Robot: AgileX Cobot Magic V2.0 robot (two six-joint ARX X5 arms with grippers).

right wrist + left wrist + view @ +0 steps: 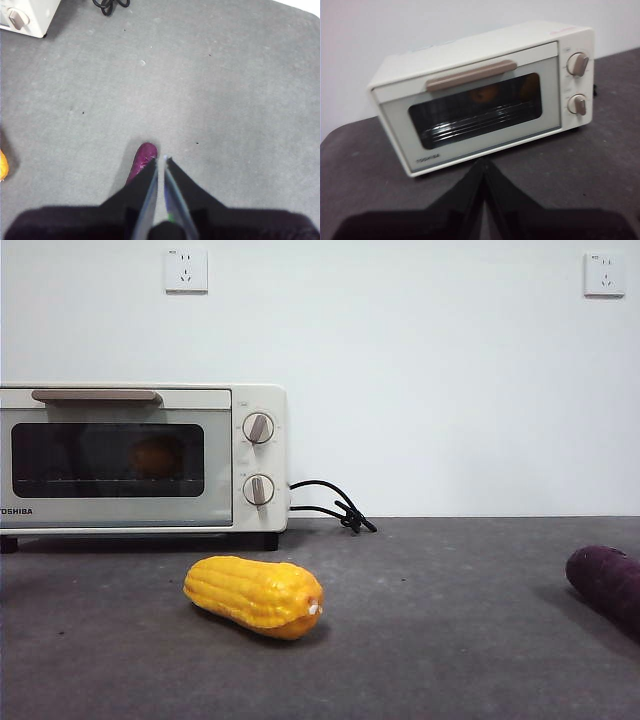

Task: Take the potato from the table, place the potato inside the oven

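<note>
The cream-white oven (225,398) stands at the back left of the dark grey table (450,640) with its glass door closed. Behind the glass I make out an orange-brown rounded shape, the potato (155,455), resting on the rack; the left wrist view shows the potato (487,94) faintly too. My left gripper (484,163) hangs shut and empty in front of the oven (470,47), apart from its door. My right gripper (162,159) is shut and empty above the table, well above a purple sweet potato (141,160). Neither gripper shows in the front view.
A yellow corn cob (255,595) lies in front of the oven, near the table's middle. The dark purple sweet potato (605,580) lies at the right edge. The oven's black cord (335,505) coils beside it against the white wall.
</note>
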